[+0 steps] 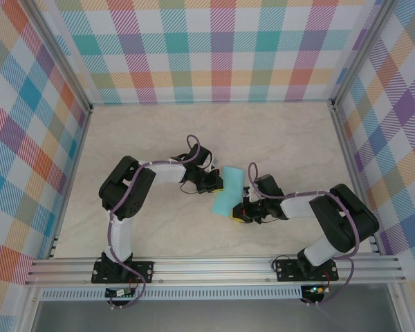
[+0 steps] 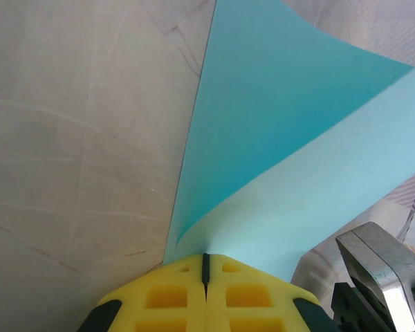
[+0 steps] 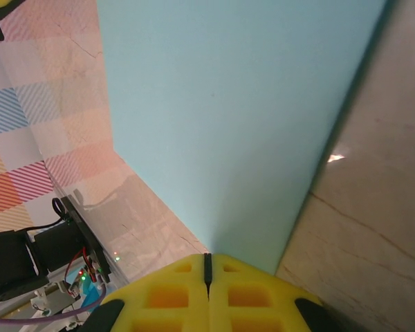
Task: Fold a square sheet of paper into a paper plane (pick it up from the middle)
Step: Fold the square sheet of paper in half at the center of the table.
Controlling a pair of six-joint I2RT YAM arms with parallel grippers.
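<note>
**A:** Left gripper, state?

**B:** Yellow pads pressed flat together, clamped on an edge of the turquoise sheet of paper; the sheet comes straight out of the seam between the pads and fans away ahead of them and to their right; two layers show there, a paler face curling across a deeper-shaded one behind it.

**A:** What is left of those pads?

**B:** The pale marbled table, bare; the sheet's long left edge runs up across it.

**A:** Right gripper?

**B:** Same picture; pads closed tight on the sheet's edge, no gap between them; the paper spreads wide and flat ahead of the fingertips; table to its right, checked wall to its left.

**A:** And from overhead?

**B:** The two grippers face each other near the table's middle; the sheet spans between them as a slanted turquoise strip, its far end beyond the left gripper, its near end at the right; both arms bent inward at the elbow.

**A:** Sheet resting on the table or clear of it?

**B:** Cannot tell from these views.
</note>
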